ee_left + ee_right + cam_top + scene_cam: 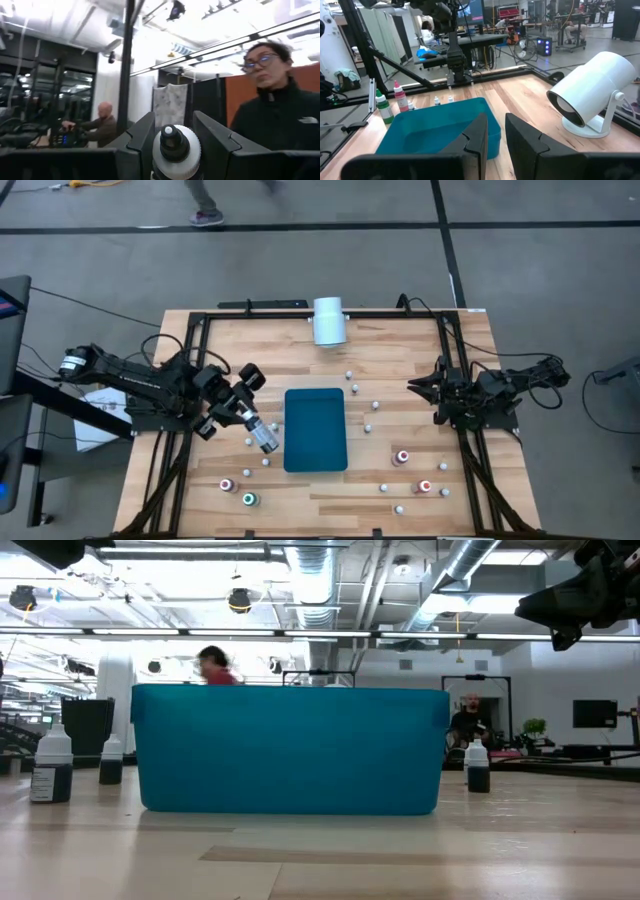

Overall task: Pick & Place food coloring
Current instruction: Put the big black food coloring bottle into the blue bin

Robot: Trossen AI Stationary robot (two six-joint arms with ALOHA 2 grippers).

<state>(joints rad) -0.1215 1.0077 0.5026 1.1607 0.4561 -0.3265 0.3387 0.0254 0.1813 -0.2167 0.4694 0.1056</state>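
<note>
Left gripper [262,436] is clamping a small round bottle [266,440], lifted beside the smooth teal rectangular tray [315,430]. Right gripper [418,387] is waiting, fingers slightly open, over the wooden table [400,340].

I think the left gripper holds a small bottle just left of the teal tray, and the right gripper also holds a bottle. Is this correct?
Not fully. The left gripper does hold a small bottle just left of the teal tray; the left wrist view shows it between the fingers. But the right gripper is slightly open and holds nothing: the right wrist view shows no bottle between its fingers.
</note>
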